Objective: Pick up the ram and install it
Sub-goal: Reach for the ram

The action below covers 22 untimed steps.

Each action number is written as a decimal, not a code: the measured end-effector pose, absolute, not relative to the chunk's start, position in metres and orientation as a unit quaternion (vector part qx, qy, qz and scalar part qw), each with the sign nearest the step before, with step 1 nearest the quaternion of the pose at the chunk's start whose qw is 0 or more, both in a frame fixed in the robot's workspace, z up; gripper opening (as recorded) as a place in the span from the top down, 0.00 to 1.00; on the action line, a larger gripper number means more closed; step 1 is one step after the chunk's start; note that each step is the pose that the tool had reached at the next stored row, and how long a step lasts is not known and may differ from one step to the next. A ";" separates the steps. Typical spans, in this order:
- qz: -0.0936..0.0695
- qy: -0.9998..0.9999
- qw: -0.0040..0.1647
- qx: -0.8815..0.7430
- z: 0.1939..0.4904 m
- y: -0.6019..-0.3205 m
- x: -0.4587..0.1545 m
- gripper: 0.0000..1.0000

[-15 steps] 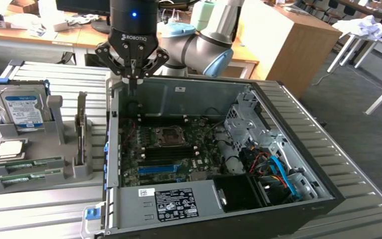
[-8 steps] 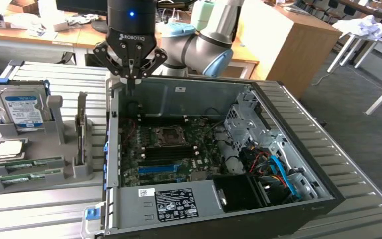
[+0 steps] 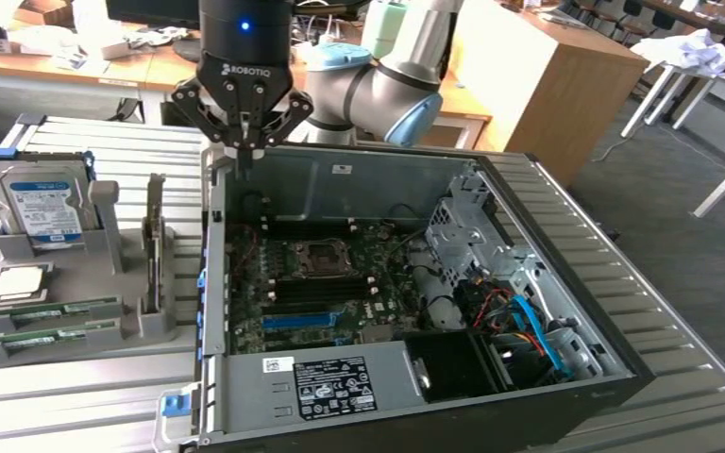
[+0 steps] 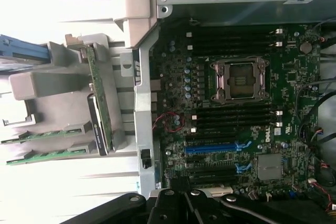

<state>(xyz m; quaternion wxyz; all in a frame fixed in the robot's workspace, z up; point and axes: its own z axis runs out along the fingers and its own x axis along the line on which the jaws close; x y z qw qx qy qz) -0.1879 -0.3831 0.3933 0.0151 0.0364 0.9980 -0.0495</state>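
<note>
Two ram sticks, long green boards (image 3: 50,311) (image 4: 47,135), lie side by side in the front slots of a grey holder (image 3: 124,326) at the exterior view's left. My gripper (image 3: 244,151) hangs above the back left corner of the open computer case (image 3: 218,283), well behind and above the ram. Its fingers are shut together with nothing between them. In the wrist view the gripper's black linkage (image 4: 186,205) sits over the motherboard (image 4: 173,77), whose long dark memory slots (image 4: 231,116) run beside the processor socket (image 4: 241,80).
The holder also carries a blue-labelled hard drive (image 3: 42,203), a square silver processor chip (image 3: 23,283) and an upright green card (image 3: 155,245). Inside the case are a drive cage (image 3: 470,226), cables (image 3: 527,321) and a power supply (image 3: 325,382). Desks stand behind.
</note>
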 end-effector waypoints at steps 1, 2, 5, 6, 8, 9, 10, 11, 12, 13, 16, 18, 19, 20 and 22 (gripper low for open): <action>-0.049 0.998 0.015 0.036 0.393 -0.383 -0.189 0.90; -0.049 0.998 0.015 0.036 0.393 -0.383 -0.189 0.90; -0.049 0.998 0.015 0.036 0.393 -0.383 -0.191 0.90; -0.049 0.998 0.015 0.036 0.393 -0.383 -0.192 0.90; -0.049 0.998 0.015 0.036 0.393 -0.383 -0.194 0.90; -0.049 0.998 0.015 0.036 0.393 -0.383 -0.195 0.90; -0.049 0.998 0.015 0.036 0.393 -0.383 -0.196 0.90; -0.049 0.998 0.015 0.036 0.393 -0.383 -0.196 0.90; -0.049 0.998 0.015 0.036 0.393 -0.383 -0.197 0.90; -0.049 0.998 0.015 0.036 0.393 -0.383 -0.198 0.90; -0.049 0.998 0.015 0.036 0.393 -0.383 -0.200 0.90; -0.049 0.998 0.015 0.036 0.393 -0.383 -0.201 0.90; -0.049 0.998 0.015 0.036 0.393 -0.383 -0.202 0.90; -0.049 0.998 0.015 0.036 0.393 -0.383 -0.202 0.90; -0.049 0.998 0.015 0.036 0.393 -0.383 -0.204 0.90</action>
